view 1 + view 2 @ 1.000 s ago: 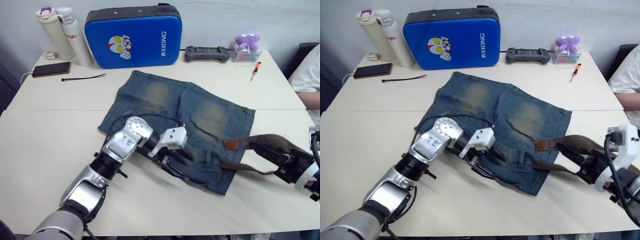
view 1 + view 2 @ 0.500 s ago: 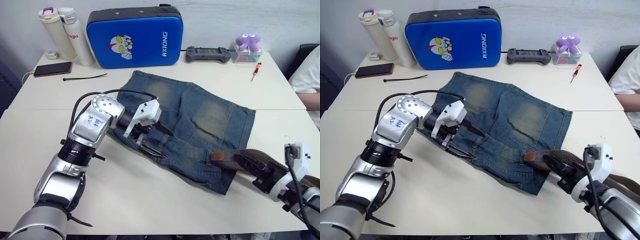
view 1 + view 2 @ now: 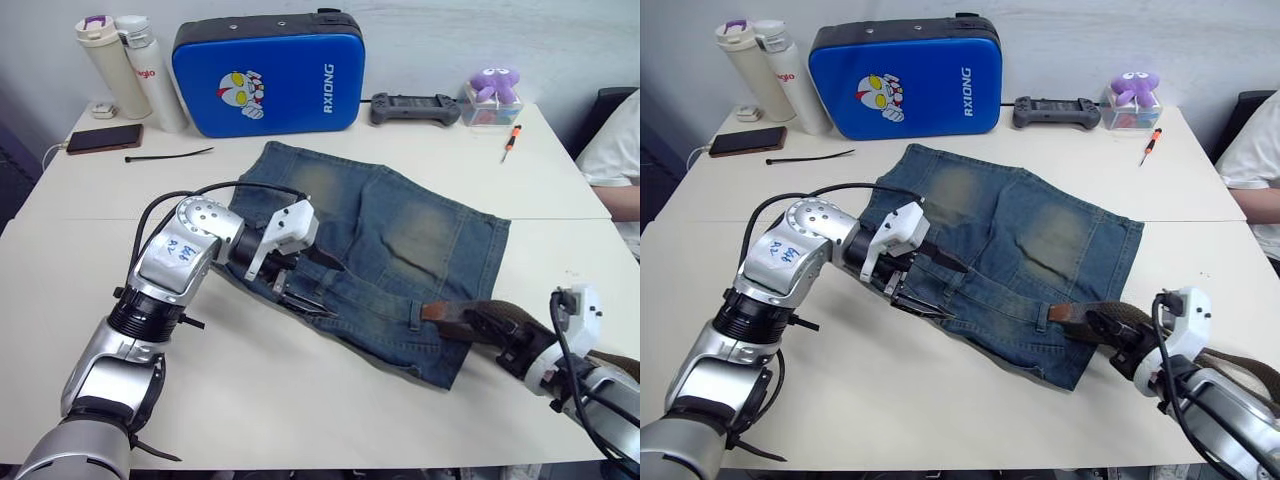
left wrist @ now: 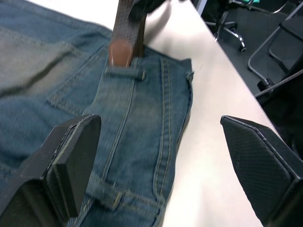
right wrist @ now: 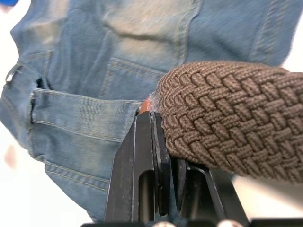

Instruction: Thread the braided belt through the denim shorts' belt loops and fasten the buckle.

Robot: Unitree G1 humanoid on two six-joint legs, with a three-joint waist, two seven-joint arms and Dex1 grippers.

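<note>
Denim shorts [image 3: 370,250] lie mid-frame on the bench [image 3: 300,400]. Lower right, the right tool [image 3: 1118,340] clamps the belt [image 5: 227,118], its tan tip [image 4: 120,52] pointing left at a loop [image 4: 125,74]. The left tool [image 3: 300,295] gapes empty over the waistband.

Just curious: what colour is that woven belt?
Dark brown braid with a tan leather tip; clearest in the right wrist view.

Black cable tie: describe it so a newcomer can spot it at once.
Start at the big blue hard case standing at the table's far edge. On the bare tabletop in front of its left end, beside a dark smartphone, lies the thin black cable tie. Unlike the broad braided brown belt, it is a bare thin strip.
</note>
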